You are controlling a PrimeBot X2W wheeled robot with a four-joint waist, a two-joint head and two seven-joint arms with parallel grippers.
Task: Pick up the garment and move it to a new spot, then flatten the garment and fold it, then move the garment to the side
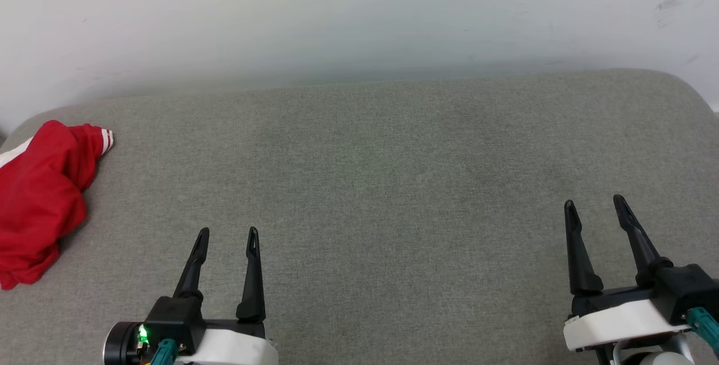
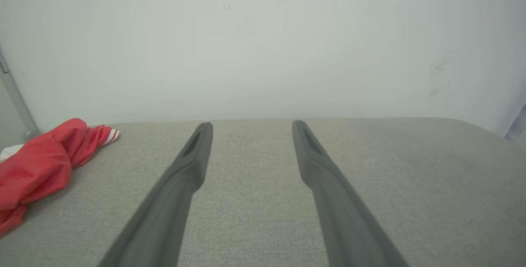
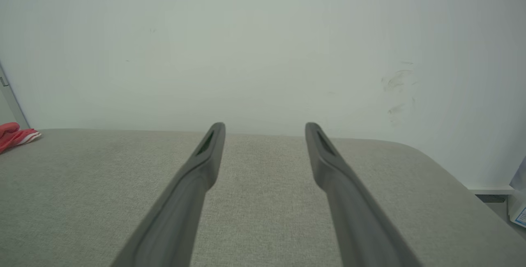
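The garment (image 1: 39,196) is a crumpled red heap with a bit of white-and-red striped trim, lying at the far left of the grey cushioned surface (image 1: 365,185). The left wrist view has the garment (image 2: 41,164) at its left edge, and the right wrist view catches a small part of the garment (image 3: 16,135) far left. My left gripper (image 1: 227,233) stands open at the lower left, well to the right of the heap, nothing between its fingers. Over at the lower right, my right gripper (image 1: 595,203) is open and empty too.
A pale wall (image 1: 359,17) rises directly behind the grey surface. The surface rounds off at its far right corner (image 1: 691,90) and its far left corner. A white skirting and floor edge (image 3: 493,191) show past the right end.
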